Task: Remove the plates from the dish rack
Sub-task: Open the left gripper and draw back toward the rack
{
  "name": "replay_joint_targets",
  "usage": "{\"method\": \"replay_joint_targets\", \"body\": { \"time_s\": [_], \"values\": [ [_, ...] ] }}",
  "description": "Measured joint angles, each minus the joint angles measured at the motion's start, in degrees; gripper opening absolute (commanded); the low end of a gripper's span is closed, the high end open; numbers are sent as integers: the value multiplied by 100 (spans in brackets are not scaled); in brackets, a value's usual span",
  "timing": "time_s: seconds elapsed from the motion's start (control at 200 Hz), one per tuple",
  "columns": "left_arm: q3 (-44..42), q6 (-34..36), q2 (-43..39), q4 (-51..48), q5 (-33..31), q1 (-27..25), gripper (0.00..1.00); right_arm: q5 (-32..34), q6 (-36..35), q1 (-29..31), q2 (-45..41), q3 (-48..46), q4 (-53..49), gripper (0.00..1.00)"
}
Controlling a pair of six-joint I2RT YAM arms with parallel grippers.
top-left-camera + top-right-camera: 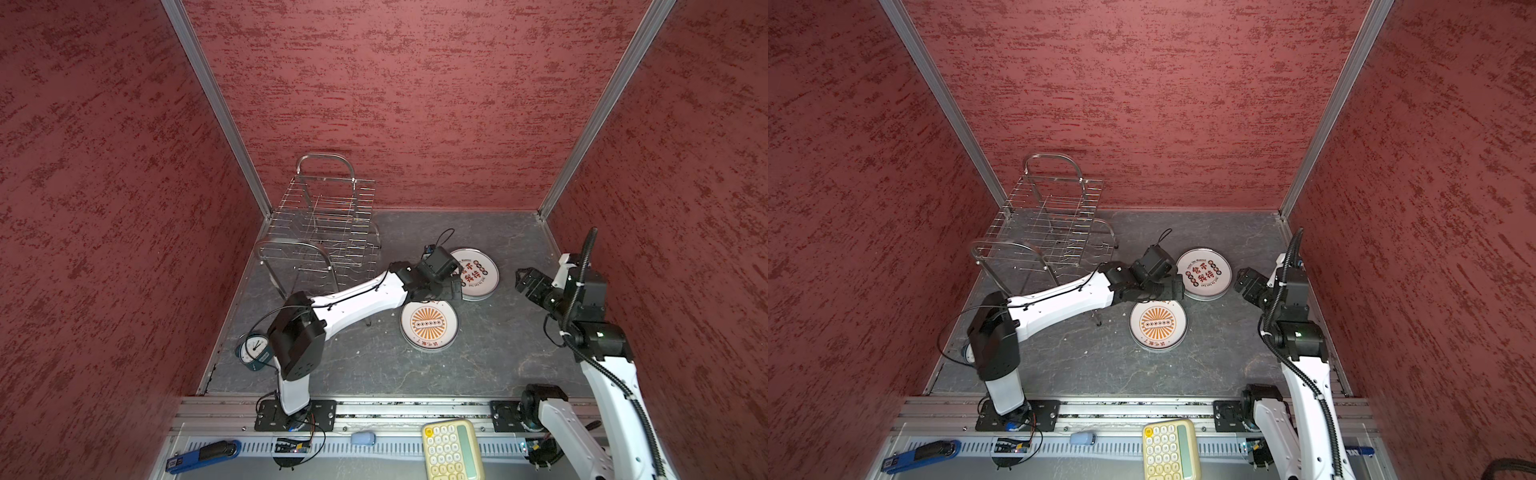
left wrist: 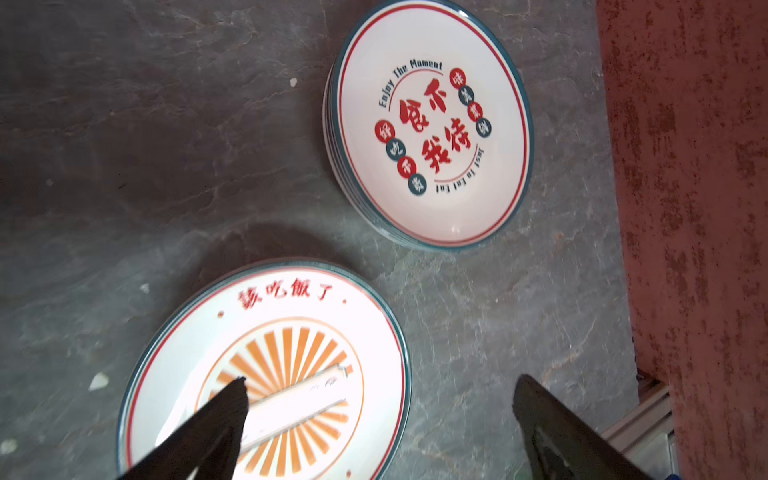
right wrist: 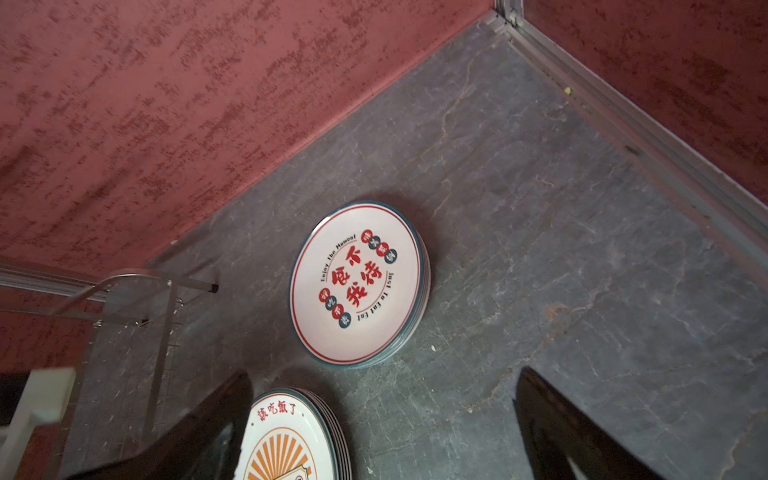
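The dish rack (image 1: pixel 324 216) stands at the back left, and no plate shows in its wires. Two stacks of plates lie flat on the table. The orange sunburst stack (image 1: pixel 429 328) is nearer, and the red-character stack (image 1: pixel 482 274) lies behind it to the right. My left gripper (image 1: pixel 451 291) hovers over the far edge of the sunburst stack (image 2: pixel 187 374), open and holding nothing; one finger (image 2: pixel 224 415) is above the plate, the other over bare table. My right gripper (image 1: pixel 521 279) hangs open and empty to the right of the red-character stack (image 3: pixel 357 286).
A teal alarm clock (image 1: pixel 253 349) stands by the left arm's base. A yellow calculator (image 1: pixel 452 451) and a blue tool (image 1: pixel 203 455) lie on the front rail. Red walls close in the left, back and right sides of the grey table (image 1: pixel 498 353).
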Motion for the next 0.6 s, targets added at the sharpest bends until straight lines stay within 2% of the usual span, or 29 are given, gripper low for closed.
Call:
{"method": "replay_joint_targets", "body": {
  "time_s": [0.125,0.326,0.501,0.601],
  "values": [
    [-804,-389,-866,-595,-339,-278,99,96,94,0,118,238,15,99],
    [-2028,-1294,-2218,-1786,-920,-304,99,409,83,0,551,527,-131,99],
    [-2562,-1926,-3134,-2605,-1366,-264,99,404,92,0,498,494,-144,99],
    [-2811,-2129,-3508,-2898,-1572,-66,100,411,79,0,264,348,-17,99]
  ]
}}
